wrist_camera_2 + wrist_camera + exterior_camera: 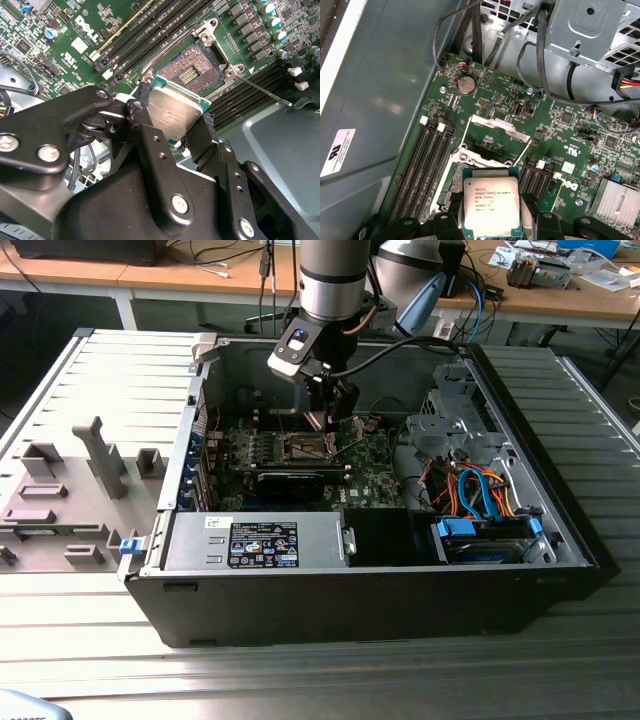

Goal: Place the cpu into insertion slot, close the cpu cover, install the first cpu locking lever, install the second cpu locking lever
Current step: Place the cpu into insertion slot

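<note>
Clamping the cpu (172, 107) by two opposite edges between its black fingers (146, 127), the gripper (175, 119) holds it metal top up, close above the insertion slot (197, 67), whose contacts lie bare, while the cpu cover (496, 126) stands open at one edge of that slot.

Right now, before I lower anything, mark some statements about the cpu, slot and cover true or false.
1. The gripper holds the cpu by its edges. True.
2. The cpu is seated in the insertion slot. False: it hangs above the slot, whose contacts lie bare.
3. The cpu cover is shut over the slot. False: it stands swung open.
4. The insertion slot sits on a green circuit board. True.
</note>
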`<act>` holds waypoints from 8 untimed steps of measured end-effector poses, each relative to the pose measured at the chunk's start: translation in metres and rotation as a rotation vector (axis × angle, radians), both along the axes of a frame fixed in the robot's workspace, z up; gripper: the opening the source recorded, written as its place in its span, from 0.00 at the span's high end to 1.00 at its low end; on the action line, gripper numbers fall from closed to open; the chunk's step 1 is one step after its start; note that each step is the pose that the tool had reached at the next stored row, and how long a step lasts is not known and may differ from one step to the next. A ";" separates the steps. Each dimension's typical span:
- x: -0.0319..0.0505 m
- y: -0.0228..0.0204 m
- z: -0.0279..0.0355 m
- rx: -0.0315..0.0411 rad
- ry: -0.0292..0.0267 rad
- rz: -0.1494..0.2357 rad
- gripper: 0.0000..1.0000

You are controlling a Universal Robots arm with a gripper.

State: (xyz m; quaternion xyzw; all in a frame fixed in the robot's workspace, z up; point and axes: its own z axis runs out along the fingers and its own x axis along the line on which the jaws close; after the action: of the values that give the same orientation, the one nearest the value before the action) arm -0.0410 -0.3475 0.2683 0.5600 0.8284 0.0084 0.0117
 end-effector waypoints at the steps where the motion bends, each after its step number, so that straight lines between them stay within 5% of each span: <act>1: 0.0000 0.0000 0.0000 0.0000 0.0000 -0.001 0.45; 8: 0.0000 0.0000 -0.0003 0.0000 0.0000 -0.004 0.45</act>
State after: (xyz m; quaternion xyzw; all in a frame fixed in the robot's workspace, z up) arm -0.0410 -0.3475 0.2680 0.5616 0.8273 0.0084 0.0117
